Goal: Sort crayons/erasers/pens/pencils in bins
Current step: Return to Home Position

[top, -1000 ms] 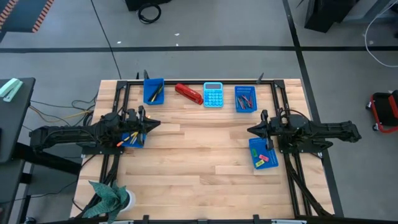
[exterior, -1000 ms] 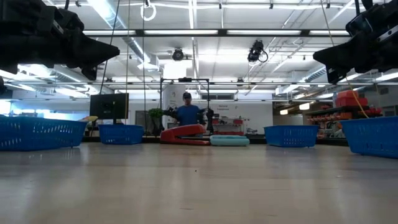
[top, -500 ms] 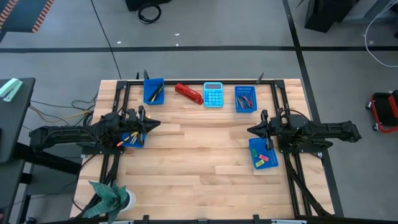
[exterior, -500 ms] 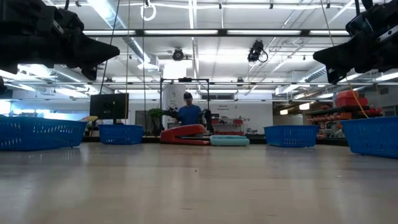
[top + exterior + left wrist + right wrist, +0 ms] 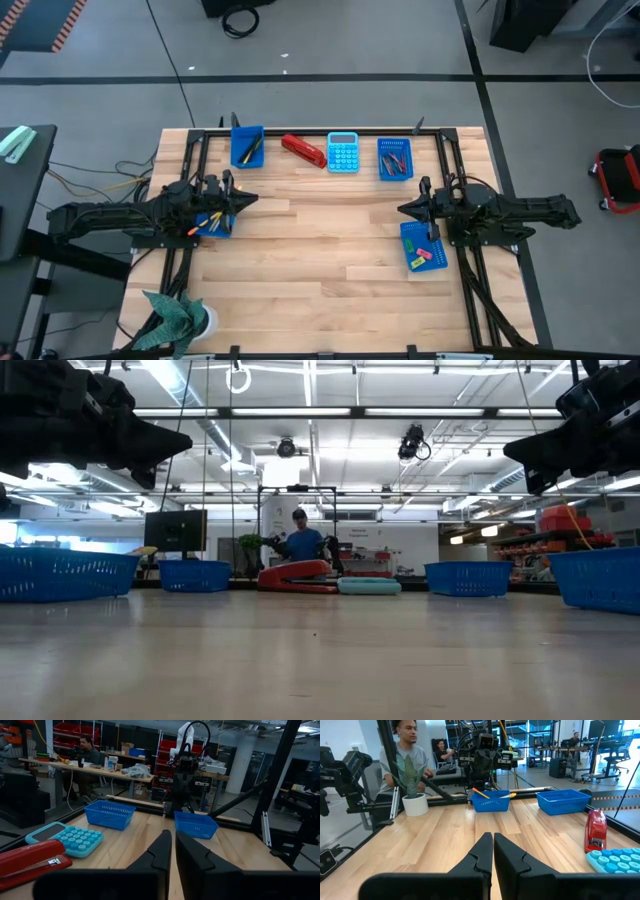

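Four blue bins stand on the table. The far-left bin (image 5: 247, 146) holds dark pens. The far-right bin (image 5: 394, 158) holds crayons. The left bin (image 5: 213, 222) holds orange and yellow pencils. The right bin (image 5: 423, 247) holds a yellow, a green and a pink eraser. My left gripper (image 5: 248, 200) hangs above the table beside the pencil bin, shut and empty (image 5: 173, 842). My right gripper (image 5: 404, 209) hangs above the table beside the eraser bin, shut and empty (image 5: 492, 845). The two grippers point toward each other.
A red stapler (image 5: 303, 150) and a light-blue calculator (image 5: 343, 152) lie at the far edge between the two far bins. A potted plant (image 5: 175, 318) stands at the near left corner. Bare wood lies between the arms. People are in the room beyond the table.
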Robot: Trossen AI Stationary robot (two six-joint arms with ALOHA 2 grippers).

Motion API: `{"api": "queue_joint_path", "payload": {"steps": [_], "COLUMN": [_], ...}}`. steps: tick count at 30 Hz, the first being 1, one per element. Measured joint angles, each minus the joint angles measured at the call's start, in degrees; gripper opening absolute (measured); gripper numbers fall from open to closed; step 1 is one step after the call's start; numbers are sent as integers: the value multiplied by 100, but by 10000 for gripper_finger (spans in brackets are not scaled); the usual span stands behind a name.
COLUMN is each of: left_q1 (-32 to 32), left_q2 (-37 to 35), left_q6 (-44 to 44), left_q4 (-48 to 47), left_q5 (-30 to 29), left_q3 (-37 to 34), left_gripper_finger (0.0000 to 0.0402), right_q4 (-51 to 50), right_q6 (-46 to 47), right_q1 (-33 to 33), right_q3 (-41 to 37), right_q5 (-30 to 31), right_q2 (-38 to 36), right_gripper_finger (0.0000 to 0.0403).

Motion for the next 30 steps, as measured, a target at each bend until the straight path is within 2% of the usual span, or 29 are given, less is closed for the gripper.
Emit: {"api": "queue_joint_path", "payload": {"steps": [30], "left_q1": [-2], "left_q2": [0], "left_q6": [1], "left_q4": [1], "left_q5": [2], "left_q3": [0], "left_gripper_finger": [39], "right_q4": [1], "right_q6": [-1], "right_q1": [0], "right_q3": [2], "right_q5": [0], "right_q2": [0], "right_gripper_finger": [23]}}
